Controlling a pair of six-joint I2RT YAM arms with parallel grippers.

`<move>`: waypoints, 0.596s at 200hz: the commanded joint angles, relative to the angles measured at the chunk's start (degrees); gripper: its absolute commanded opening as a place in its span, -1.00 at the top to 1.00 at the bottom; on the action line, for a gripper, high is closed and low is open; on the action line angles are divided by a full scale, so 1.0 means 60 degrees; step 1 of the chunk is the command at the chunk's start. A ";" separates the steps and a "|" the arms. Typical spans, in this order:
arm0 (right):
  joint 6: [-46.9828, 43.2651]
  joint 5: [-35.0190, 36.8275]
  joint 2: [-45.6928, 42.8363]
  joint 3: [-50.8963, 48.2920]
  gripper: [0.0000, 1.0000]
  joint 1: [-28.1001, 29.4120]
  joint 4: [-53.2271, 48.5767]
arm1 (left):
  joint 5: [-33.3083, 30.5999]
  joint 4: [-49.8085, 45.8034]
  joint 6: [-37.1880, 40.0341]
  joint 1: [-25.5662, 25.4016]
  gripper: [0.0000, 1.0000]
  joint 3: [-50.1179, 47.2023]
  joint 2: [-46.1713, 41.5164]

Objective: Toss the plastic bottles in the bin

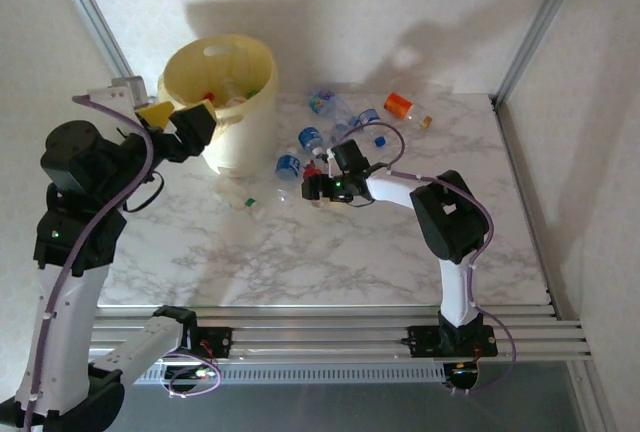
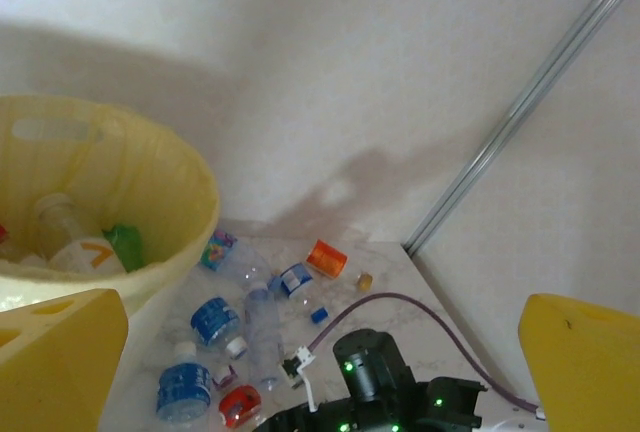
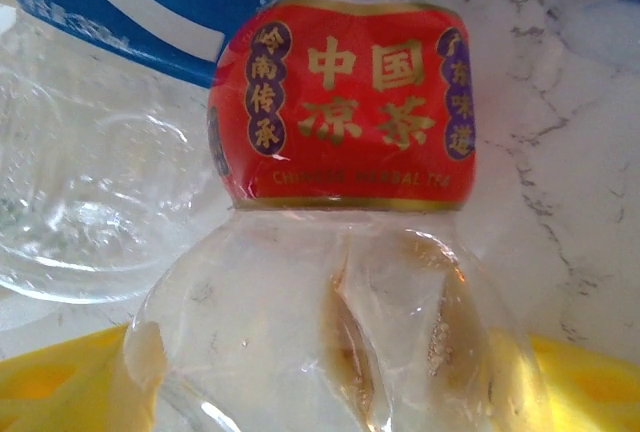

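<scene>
Top camera: above, behind arm bases (image 1: 447,337), looking down on table (image 1: 300,262). Left wrist: high beside bin (image 2: 195,197), facing across table; shares scattered bottles (image 2: 215,322) with top. Right wrist: very close on red-labelled bottle (image 3: 340,102).

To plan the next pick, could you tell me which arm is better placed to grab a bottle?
Right. The right gripper is down at the table, fingers either side of the red-labelled bottle. The left gripper hangs open and empty beside the bin.

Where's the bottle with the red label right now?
In the right wrist view the red-label bottle lies on the marble table between the fingers of the right gripper, next to a blue-label bottle.
</scene>
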 commanded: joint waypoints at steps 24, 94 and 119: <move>0.0204 0.0194 -0.1862 -0.1456 -0.17 0.0072 0.0641 | 0.0282 0.0944 -0.0442 -0.0481 -0.99 -0.0800 0.0079; -0.0214 0.0850 -0.6621 -0.4000 -0.09 0.0461 0.1485 | -0.1290 0.2826 -0.0992 -0.3961 -0.99 -0.2332 0.1491; -0.0654 0.1304 -0.8261 -0.4659 -0.08 0.0822 0.1786 | -0.0850 0.4202 -0.1902 -0.4461 -0.99 -0.3111 0.2208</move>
